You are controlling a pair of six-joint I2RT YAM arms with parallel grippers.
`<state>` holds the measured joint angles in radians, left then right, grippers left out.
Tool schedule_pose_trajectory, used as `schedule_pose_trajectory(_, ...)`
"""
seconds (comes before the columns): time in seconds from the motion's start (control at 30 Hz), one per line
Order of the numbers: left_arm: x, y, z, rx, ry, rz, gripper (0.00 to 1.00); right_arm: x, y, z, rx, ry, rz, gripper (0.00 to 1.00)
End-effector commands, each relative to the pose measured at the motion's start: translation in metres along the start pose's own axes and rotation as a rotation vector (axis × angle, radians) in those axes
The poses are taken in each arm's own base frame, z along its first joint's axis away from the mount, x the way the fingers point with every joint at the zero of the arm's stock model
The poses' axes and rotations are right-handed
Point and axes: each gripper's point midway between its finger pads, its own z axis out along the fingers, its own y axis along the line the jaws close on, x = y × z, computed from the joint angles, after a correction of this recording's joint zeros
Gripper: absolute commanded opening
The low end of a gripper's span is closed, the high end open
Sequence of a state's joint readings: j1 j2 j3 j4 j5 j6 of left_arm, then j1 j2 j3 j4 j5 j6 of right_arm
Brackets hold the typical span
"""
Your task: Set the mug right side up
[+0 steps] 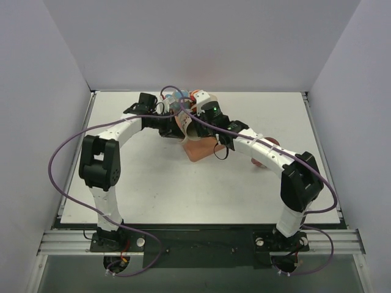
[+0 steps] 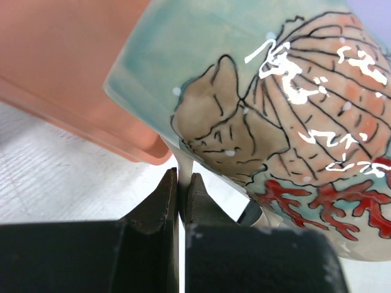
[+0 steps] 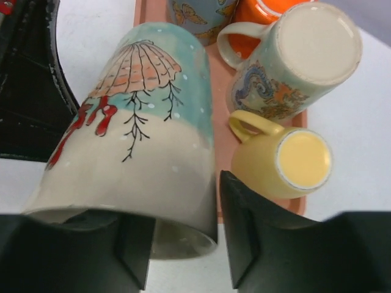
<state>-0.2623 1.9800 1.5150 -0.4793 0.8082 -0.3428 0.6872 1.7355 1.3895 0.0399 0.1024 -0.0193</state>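
The mug (image 3: 140, 134), teal and cream with a shell and red coral, is held tilted above the table beside the pink tray (image 3: 217, 91); its open mouth faces the right wrist camera. It also shows in the left wrist view (image 2: 293, 91) and the top view (image 1: 183, 122). My left gripper (image 2: 181, 177) is shut on the mug's thin white handle. My right gripper (image 3: 183, 201) is open, one finger in front of the mouth and the other just outside the rim wall, with a gap on both sides. Both grippers meet at the table's far middle.
On the tray stand a yellow mug (image 3: 287, 162) and a seahorse mug (image 3: 293, 61), both bottom up, with an orange mug (image 3: 263, 9) and a blue butterfly mug (image 3: 195, 12) behind. The tray's near corner (image 1: 198, 149) lies below the grippers. A reddish object (image 1: 270, 142) lies by the right forearm.
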Motion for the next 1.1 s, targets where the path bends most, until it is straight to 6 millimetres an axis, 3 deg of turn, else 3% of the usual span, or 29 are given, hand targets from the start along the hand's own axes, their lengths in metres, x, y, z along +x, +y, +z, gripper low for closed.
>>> schedule_pose_trajectory(0.0,-0.02,-0.078,-0.031,0.226,-0.079,0.164,0.0,-0.022,-0.001,0.002,-0.012,-0.043,0.062,0.21)
schedule_pose_trajectory(0.07,-0.019,-0.081,-0.032,0.234,-0.077,0.168,0.0,-0.029,-0.002,-0.006,-0.008,-0.051,0.075,0.0)
schedule_pose_trajectory(0.17,-0.025,-0.08,-0.037,0.204,-0.095,0.213,0.0,-0.041,-0.014,-0.021,0.043,-0.04,0.133,0.0)
schedule_pose_trajectory(0.23,-0.039,-0.083,-0.047,0.152,-0.132,0.281,0.23,-0.047,-0.024,-0.033,0.063,-0.016,0.19,0.0)
schedule_pose_trajectory(0.27,-0.041,-0.077,-0.051,0.109,-0.138,0.31,0.45,-0.048,-0.03,-0.04,0.066,0.004,0.212,0.0)
schedule_pose_trajectory(0.33,-0.051,-0.074,-0.063,0.034,-0.159,0.357,0.64,-0.046,-0.04,-0.051,0.077,0.039,0.258,0.0)
schedule_pose_trajectory(0.4,-0.067,-0.073,-0.08,-0.037,-0.199,0.392,0.76,-0.048,-0.051,-0.064,0.082,0.04,0.309,0.0)
schedule_pose_trajectory(0.63,-0.097,-0.056,-0.13,-0.217,-0.318,0.453,0.79,-0.057,-0.113,-0.119,0.175,0.021,0.439,0.0)
schedule_pose_trajectory(0.8,-0.089,-0.048,-0.13,-0.237,-0.309,0.457,0.79,-0.047,-0.172,-0.157,0.342,0.0,0.521,0.0)
schedule_pose_trajectory(0.9,-0.082,-0.044,-0.129,-0.251,-0.3,0.453,0.79,-0.018,-0.225,-0.19,0.541,0.01,0.591,0.0)
schedule_pose_trajectory(1.07,-0.08,-0.037,-0.132,-0.286,-0.289,0.51,0.79,0.03,-0.278,-0.247,0.767,0.027,0.669,0.0)
